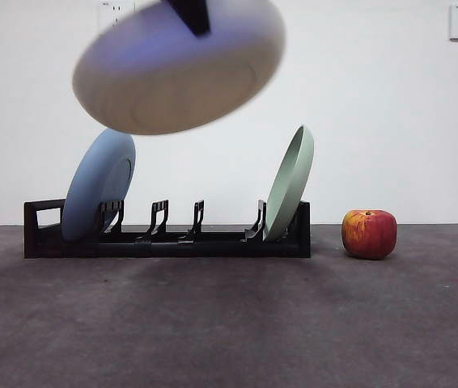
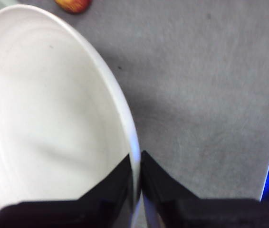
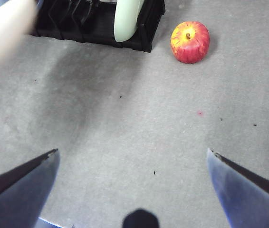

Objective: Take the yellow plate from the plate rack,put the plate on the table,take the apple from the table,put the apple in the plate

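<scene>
Left gripper (image 2: 135, 183) clamped on yellow plate (image 1: 179, 69), held above plate rack (image 1: 164, 238); right gripper (image 3: 132, 164) gaped idle. Apple (image 1: 369, 234) untouched beside rack.

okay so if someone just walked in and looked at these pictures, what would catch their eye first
The yellow plate, blurred, hangs in the air above the plate rack, its rim pinched by the left gripper. Next comes the red apple alone on the table, just beyond the rack's end where the pale green plate leans.
</scene>
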Tool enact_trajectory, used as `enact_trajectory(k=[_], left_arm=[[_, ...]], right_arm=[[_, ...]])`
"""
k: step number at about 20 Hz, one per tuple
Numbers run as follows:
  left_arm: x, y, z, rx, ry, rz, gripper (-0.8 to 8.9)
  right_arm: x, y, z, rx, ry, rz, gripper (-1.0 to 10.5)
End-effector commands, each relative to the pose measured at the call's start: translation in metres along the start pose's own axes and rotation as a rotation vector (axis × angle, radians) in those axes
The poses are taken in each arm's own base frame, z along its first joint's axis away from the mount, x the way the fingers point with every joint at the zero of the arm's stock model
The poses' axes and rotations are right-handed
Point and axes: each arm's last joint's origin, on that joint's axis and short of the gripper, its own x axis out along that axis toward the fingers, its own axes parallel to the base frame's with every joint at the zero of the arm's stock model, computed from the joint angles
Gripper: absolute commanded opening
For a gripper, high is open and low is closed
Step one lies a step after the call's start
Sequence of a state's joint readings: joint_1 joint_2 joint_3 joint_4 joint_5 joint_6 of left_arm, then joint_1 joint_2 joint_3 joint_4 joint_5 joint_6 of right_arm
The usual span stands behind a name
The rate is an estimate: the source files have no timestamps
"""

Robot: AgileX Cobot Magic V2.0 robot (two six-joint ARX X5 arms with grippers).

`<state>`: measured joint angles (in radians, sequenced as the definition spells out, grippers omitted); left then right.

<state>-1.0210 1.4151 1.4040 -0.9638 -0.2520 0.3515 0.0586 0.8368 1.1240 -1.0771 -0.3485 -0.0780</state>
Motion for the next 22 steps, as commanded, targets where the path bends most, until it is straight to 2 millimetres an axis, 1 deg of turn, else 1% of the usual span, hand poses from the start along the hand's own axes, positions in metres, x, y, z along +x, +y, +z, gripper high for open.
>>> enact_trajectory(k=[1,4,7,9,13,16,20,22], left_arm=[[0.032,-0.021,-0.003,0.056,0.103,-0.011,-0.06],[0.07,-0.046,-0.016,0.079,0.17,-0.02,-0.06],[0.093,-0.065,-0.032,0.059,0.161,0.027,-0.06],[0.102,-0.074,-0.042,0.068,0.166,0.095,-0.06],[0.113,-0.091,-0.052,0.089,0.133,0.087,-0.06],[0.12,-0.101,-0.054,0.123,0.148,0.121,-0.06],[0.142,-0.118,-0.058,0.182,0.223,0.092,-0.06],[0.151,-0.126,-0.06,0.201,0.243,0.098,-0.06]], right_arm=[[-0.001,0.0,0.0,-0.004,-0.001,0.004,5.4],[-0.001,0.0,0.0,-0.003,0.002,0.005,5.4],[-0.001,0.0,-0.001,-0.001,0.006,0.005,5.4],[-0.001,0.0,-0.001,-0.001,0.005,0.005,5.4],[-0.001,0.0,-0.001,0.0,0.005,0.005,5.4],[0.0,0.0,0.0,0.0,0.004,0.005,5.3],[0.001,0.0,0.0,0.002,0.008,0.006,5.3],[0.001,0.0,0.0,0.002,0.008,0.006,5.3]])
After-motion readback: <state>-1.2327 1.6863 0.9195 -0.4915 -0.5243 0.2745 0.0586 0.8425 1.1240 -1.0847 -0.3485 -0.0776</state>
